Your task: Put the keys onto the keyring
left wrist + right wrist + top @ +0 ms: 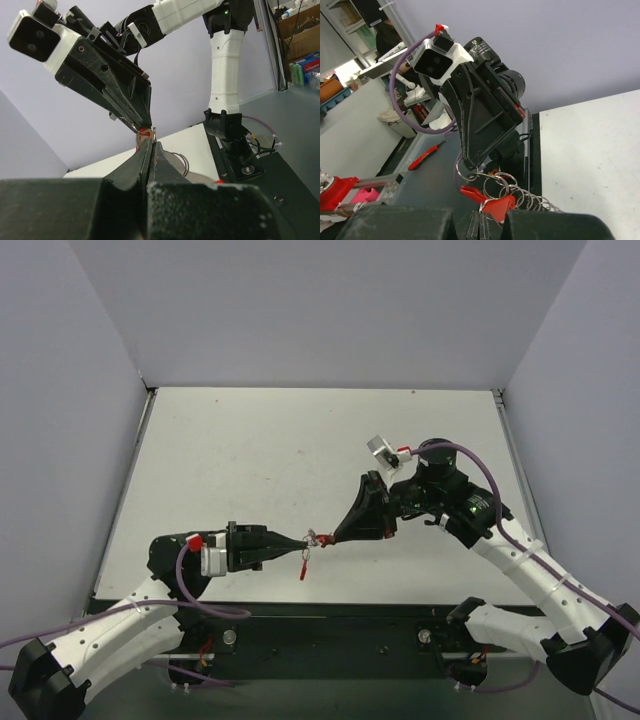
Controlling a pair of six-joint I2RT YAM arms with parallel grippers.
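Above the table's near edge, my left gripper (298, 543) and right gripper (337, 537) meet tip to tip. Between them hangs the keyring (314, 537), a bunch of linked silver split rings (520, 198). The left gripper (472, 162) is shut on an end ring (458, 170). The right gripper (478, 215) is shut on a red-headed key. Another red key piece (470, 193) lies beside it. One red key (303, 568) dangles below the grippers. In the left wrist view, the left gripper (150, 141) pinches a ring just under the right gripper (145, 122).
The white table (300, 440) is enclosed by grey walls on three sides. A black rail runs along its near edge, under the grippers. A red-handled cutter (425, 156) lies on the grey surface off the table.
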